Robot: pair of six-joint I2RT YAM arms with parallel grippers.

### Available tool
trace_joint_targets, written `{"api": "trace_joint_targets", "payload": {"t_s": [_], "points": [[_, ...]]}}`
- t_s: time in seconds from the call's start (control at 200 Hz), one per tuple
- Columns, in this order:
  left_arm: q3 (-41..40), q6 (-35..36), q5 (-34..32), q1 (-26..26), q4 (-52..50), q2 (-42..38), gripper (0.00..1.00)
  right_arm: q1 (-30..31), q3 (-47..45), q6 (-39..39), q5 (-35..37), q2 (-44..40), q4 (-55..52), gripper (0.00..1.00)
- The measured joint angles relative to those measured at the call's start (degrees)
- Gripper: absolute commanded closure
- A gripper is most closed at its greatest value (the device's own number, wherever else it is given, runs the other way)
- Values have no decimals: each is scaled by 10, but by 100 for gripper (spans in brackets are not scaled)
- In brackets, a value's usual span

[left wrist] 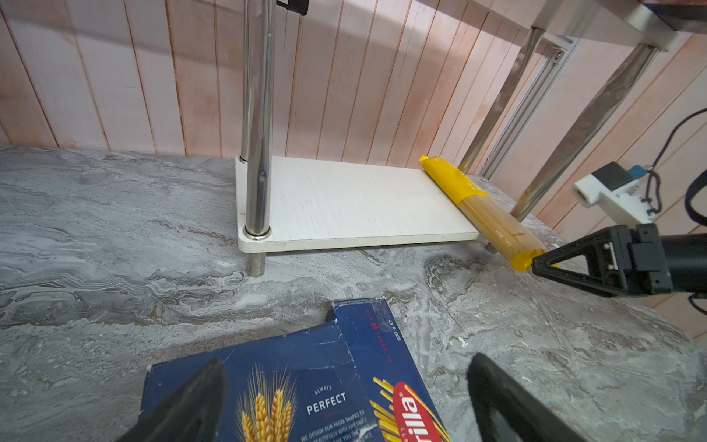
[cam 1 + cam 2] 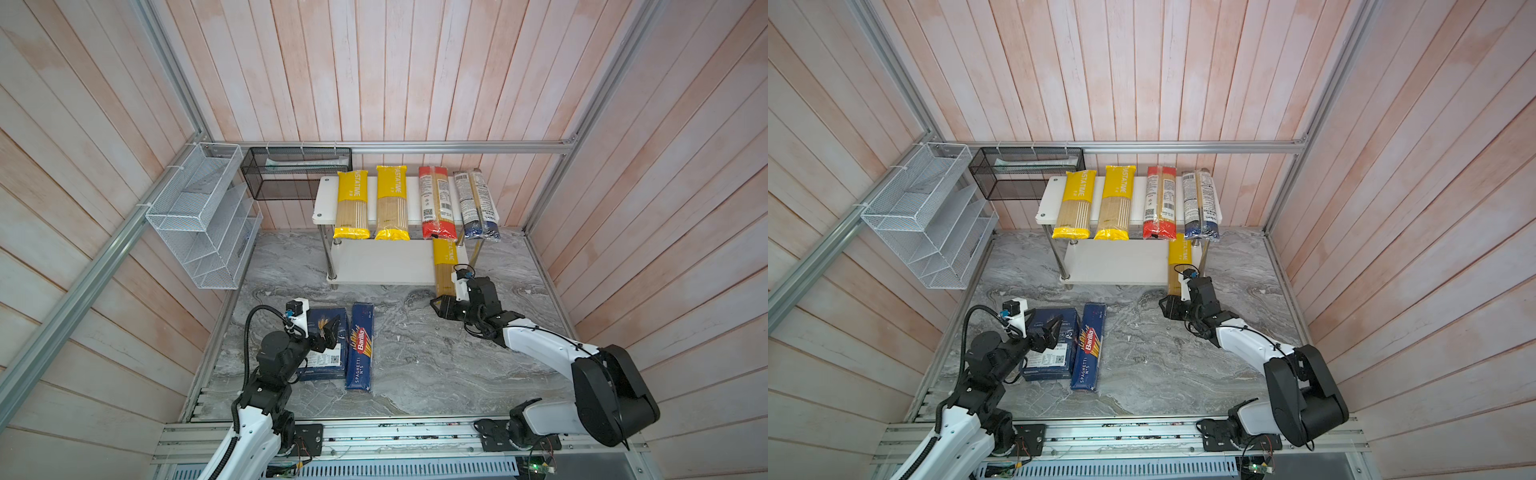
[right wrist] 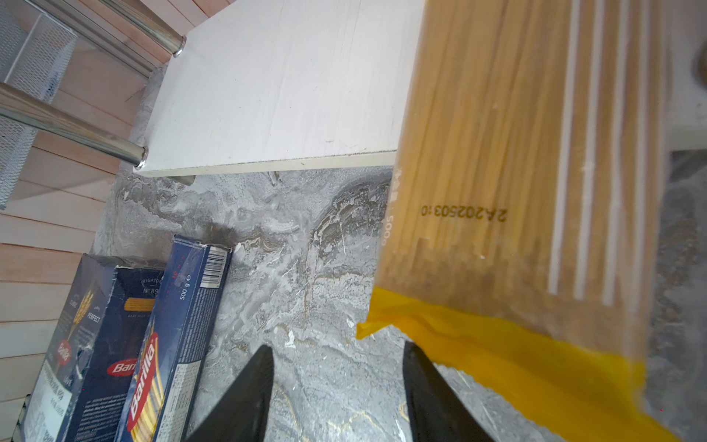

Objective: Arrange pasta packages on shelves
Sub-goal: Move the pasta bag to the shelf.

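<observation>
Pasta packages, left to right: left tool (image 1: 348,363) hangs spread wide over wide Barilla box (image 2: 1054,361), which lies flat on worktop (image 2: 436,365); contact unclear. Box reads "ALWAYS PERFECT", "N°89". Just beside it is narrow Barilla box (image 2: 360,347), reading "SPAGHETTI N°5", "500 g". Upper shelf (image 2: 326,199) carries first PASTATIME bag (image 2: 352,203), second PASTATIME bag (image 2: 392,203), red-ended bag (image 2: 434,203) and dark-blue-ended bag (image 2: 476,205), all overhanging the front. Lower shelf (image 2: 382,259) holds only third PASTATIME bag (image 2: 444,266) at its right end, near end poking past the front edge, stamp "2A202503:10". Right tool (image 3: 337,346) sits at that yellow end, released, nothing between the jaws. Likely step: seating this bag. Push the end straight along the bag's length, low, clear of chrome leg (image 1: 585,126), without crushing strands.
</observation>
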Motion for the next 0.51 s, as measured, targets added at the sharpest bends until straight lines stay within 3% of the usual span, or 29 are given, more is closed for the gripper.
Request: {"api": "trace_joint_targets", "payload": {"t_s": [0.505], "points": [[0,0,0,0,0,0,0,-3,29,-12,17,35,4,44]]}}
